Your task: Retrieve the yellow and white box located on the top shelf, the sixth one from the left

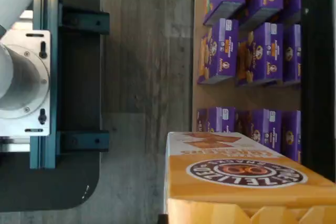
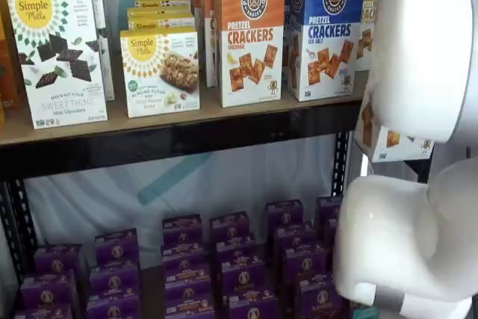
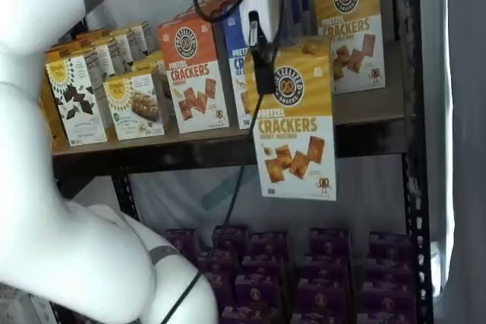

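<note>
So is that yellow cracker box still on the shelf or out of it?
Out. The yellow and white box hangs upright in front of the top shelf, across the front edge of its board, held from above by the gripper.

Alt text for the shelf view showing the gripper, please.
The gripper holds the yellow and white box by its upper part, clear of the top shelf and hanging in front of its rail. Orange-topped carton and other boxes stay shelved; purple boxes sit below.

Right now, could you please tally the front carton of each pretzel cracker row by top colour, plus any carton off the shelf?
Orange-topped carton: 1
Blue-topped carton: 1
Yellow-topped: 2, one shelved carton on the top shelf, plus the yellow and white box held clear of it in the gripper
Total: 4
</note>
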